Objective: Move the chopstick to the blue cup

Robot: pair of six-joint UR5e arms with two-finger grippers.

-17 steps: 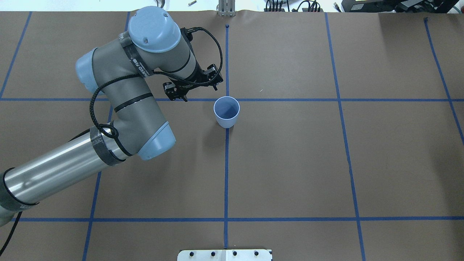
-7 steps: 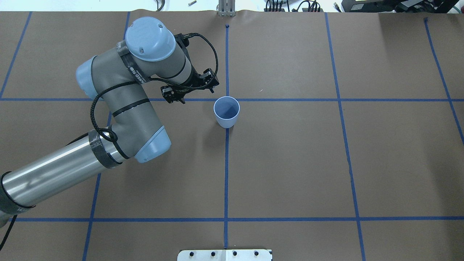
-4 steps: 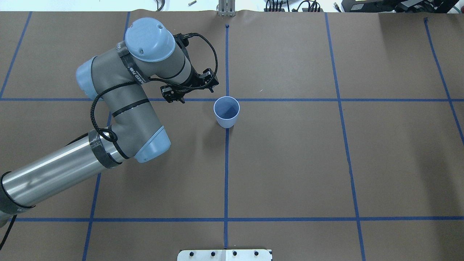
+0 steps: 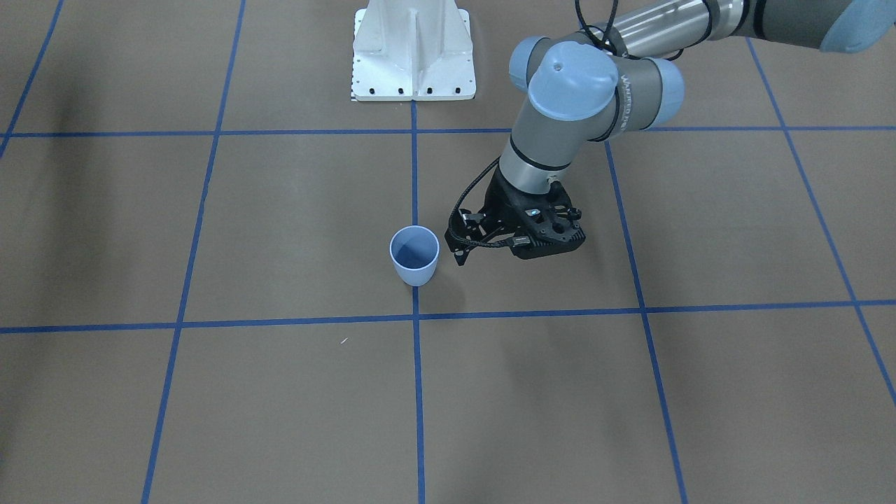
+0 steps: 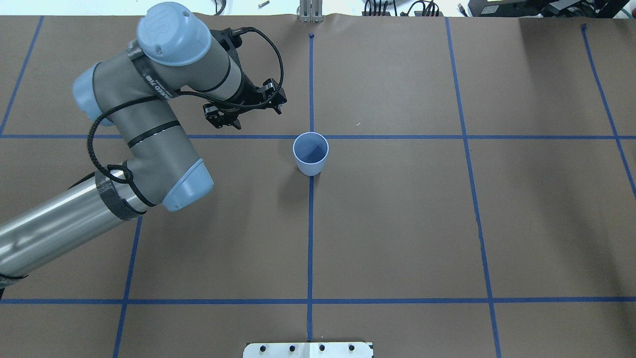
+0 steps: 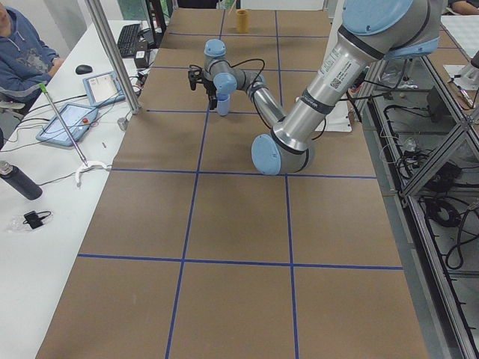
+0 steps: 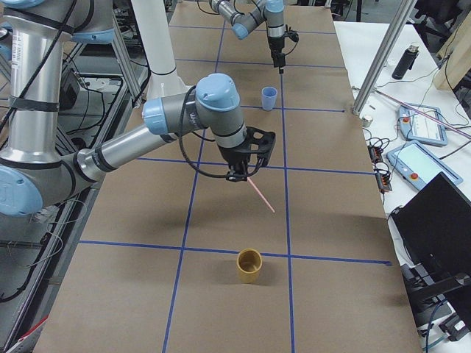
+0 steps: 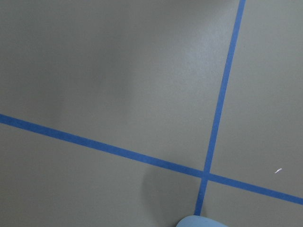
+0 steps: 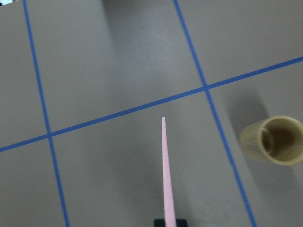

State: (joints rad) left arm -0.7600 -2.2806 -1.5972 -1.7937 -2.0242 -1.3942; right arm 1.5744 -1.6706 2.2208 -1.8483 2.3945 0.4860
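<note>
The blue cup [image 5: 310, 154] stands upright and empty at a crossing of blue tape lines; it also shows in the front view [image 4: 414, 255] and the right side view [image 7: 269, 98]. My left gripper [image 5: 243, 112] hangs above the table beside the cup, apart from it, empty; its fingers seem open. Only the cup's rim [image 8: 201, 222] shows in the left wrist view. My right gripper [image 7: 243, 175] is shut on the pale-pink chopstick [image 7: 261, 195], held slanted above the table, far from the blue cup. The right wrist view shows the chopstick [image 9: 166, 170] pointing forward.
A yellow-brown cup [image 7: 249, 265] stands near the right gripper; it also shows in the right wrist view [image 9: 274, 140]. The white robot base plate [image 4: 413, 49] is at the table's robot side. An operators' bench with tablets [image 7: 423, 158] and a pole [image 7: 375, 62] runs alongside.
My left arm and gripper have moved away from the blue cup, to the left and farther back in the overhead view. The cup has not moved.
</note>
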